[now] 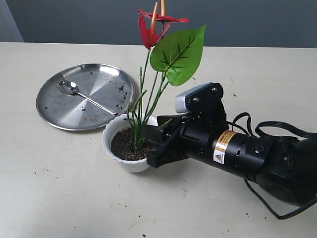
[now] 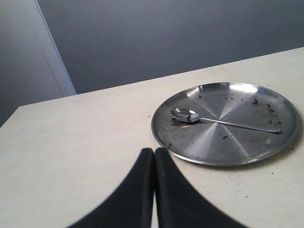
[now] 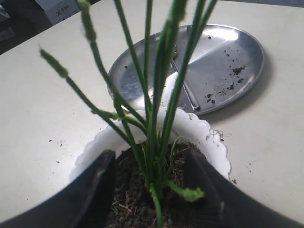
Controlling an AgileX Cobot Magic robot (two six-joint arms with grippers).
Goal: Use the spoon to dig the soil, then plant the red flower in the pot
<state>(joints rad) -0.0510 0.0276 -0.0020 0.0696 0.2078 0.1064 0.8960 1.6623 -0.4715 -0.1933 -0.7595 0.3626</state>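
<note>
Flower upright in pot.
My right jaws stand wide around its stems; my left jaws are closed, empty.

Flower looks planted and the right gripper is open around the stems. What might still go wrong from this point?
1. The right gripper straddles the stems of the red flower with its fingers over the pot; withdrawing at an angle might snag a stem and pull the flower out of the soil.
2. The flower stands tall and top-heavy over a small pot, so a nudge may tip it.
3. The fingers could drag soil over the rim.
</note>
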